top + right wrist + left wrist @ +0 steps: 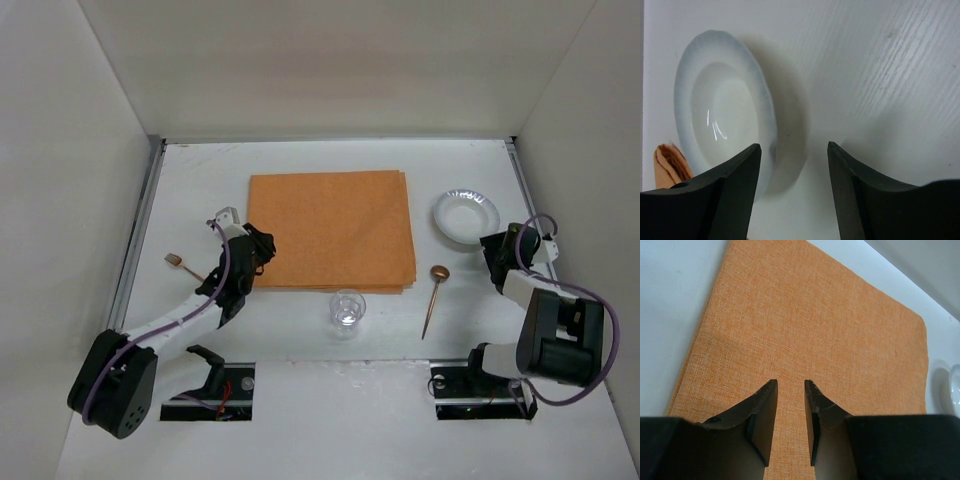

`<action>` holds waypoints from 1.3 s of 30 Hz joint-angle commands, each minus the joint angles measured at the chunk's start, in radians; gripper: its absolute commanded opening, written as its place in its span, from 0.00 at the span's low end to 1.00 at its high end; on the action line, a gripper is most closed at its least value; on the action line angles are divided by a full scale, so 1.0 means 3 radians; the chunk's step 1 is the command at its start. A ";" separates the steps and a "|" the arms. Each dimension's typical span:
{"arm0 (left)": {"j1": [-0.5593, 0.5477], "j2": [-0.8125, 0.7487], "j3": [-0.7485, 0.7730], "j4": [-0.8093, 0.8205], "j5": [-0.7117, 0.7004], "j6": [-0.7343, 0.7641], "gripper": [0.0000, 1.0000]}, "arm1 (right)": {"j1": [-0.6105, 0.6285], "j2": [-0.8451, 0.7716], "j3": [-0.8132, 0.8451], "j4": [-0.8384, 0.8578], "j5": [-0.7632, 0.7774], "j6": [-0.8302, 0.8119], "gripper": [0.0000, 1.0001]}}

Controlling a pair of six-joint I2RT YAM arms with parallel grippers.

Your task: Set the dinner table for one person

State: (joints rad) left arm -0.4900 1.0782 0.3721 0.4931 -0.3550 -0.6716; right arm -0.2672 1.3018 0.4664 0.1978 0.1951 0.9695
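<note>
The dinner table (200,180) is a white surface with metal side rails. An orange cloth mat (332,230) lies flat at its middle. My left gripper (262,250) hovers over the mat's near-left part. In the left wrist view its fingers (790,385) stand a narrow gap apart with only mat (815,325) between them. My right gripper (497,250) sits just near of a white bowl (466,216). It is open and empty (794,147), and its left finger overlaps the bowl's rim (725,115).
A clear glass (347,309) stands near of the mat. A wooden spoon (434,297) lies to its right. A small brown utensil (183,265) lies left of the left arm. White walls enclose the table on three sides.
</note>
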 commanded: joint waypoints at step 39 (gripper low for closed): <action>0.0025 0.0169 -0.0069 0.0340 0.0079 -0.0078 0.28 | 0.1362 -0.0183 0.0403 0.1038 -0.0640 0.0097 0.16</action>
State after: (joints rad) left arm -0.4885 1.1412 0.3660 0.5362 -0.3290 -0.6876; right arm 0.0250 1.2533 0.4793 0.4755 0.0158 1.0409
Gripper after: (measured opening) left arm 0.277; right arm 0.209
